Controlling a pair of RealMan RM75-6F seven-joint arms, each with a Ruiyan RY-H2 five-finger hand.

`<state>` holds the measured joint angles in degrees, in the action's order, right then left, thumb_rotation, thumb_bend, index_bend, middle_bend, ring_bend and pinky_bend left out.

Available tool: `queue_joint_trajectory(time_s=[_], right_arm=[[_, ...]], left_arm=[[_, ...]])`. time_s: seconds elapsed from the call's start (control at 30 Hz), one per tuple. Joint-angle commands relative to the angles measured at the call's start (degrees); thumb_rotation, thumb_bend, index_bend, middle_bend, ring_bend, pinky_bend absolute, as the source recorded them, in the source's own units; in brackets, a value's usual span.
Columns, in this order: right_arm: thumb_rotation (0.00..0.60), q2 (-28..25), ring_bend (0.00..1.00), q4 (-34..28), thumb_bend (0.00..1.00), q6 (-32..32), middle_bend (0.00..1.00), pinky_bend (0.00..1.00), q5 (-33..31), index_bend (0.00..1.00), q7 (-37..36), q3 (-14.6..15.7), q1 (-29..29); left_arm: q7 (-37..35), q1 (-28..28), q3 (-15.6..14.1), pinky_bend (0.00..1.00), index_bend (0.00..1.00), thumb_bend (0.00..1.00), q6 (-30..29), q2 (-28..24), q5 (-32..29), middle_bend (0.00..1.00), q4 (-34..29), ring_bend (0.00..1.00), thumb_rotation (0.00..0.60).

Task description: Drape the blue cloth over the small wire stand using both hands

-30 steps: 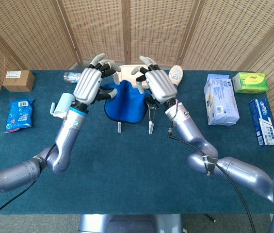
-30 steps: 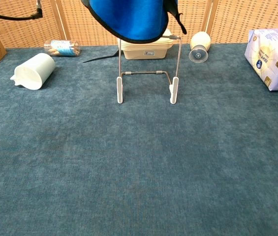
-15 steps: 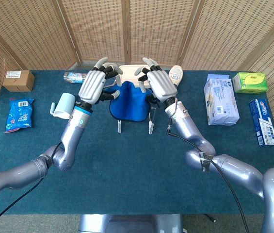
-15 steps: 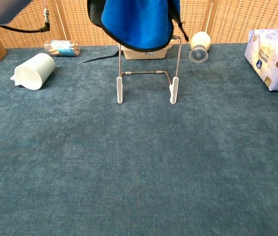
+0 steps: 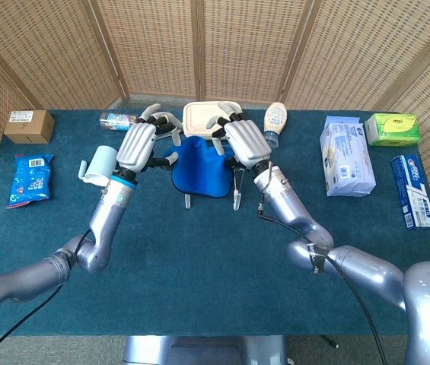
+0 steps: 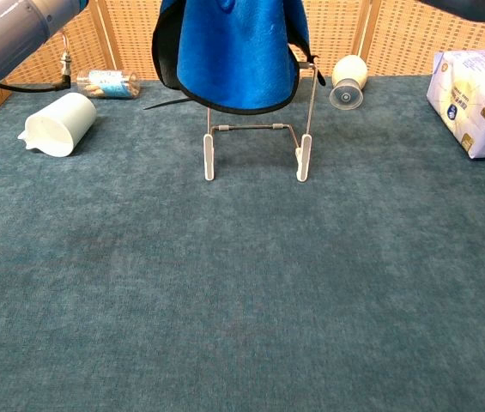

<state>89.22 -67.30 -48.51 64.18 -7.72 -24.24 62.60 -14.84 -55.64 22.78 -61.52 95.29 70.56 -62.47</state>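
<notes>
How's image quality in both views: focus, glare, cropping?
Head view: sharp, even light, no glare; both hands at the blue cloth visible. Chest view: crisp on the wire stand, soft shadows, but the frame's top crops the cloth and hands; a blurred arm intrudes top left.

A table covered in dark teal carpet-like cloth [image 5: 199, 274] carries a small wire stand [image 6: 255, 146] on white feet near the middle. Left of it lie a white plastic pitcher [image 6: 57, 124] on its side, a brown cardboard box [image 5: 29, 126] and a blue snack packet [image 5: 30, 179]. At right sit a white tissue pack [image 5: 347, 156], a green box [image 5: 392, 129] and a blue carton [image 5: 413, 190].
</notes>
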Motion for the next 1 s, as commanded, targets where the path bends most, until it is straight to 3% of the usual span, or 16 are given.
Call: queue_joint_trajectory(time_s=[0.03, 1.0], right_arm=[[0.600, 0.3, 0.04, 0.1, 0.39, 0.0, 0.34, 0.07, -0.2, 0.81, 0.1, 0.0, 0.0], [0.600, 2.2, 0.04, 3.0, 0.39, -0.3, 0.34, 0.07, 1.1, 0.80, -1.2, 2.1, -1.8]], left_arm=[[-0.3, 0.3, -0.2, 0.09, 0.72, 0.46, -0.1, -0.1, 0.1, 0.40, 0.0, 0.28, 0.600], [-0.8, 2.3, -1.7, 0.09, 0.72, 0.46, -0.5, 0.4, 0.7, 0.40, 0.7, 0.28, 0.600]])
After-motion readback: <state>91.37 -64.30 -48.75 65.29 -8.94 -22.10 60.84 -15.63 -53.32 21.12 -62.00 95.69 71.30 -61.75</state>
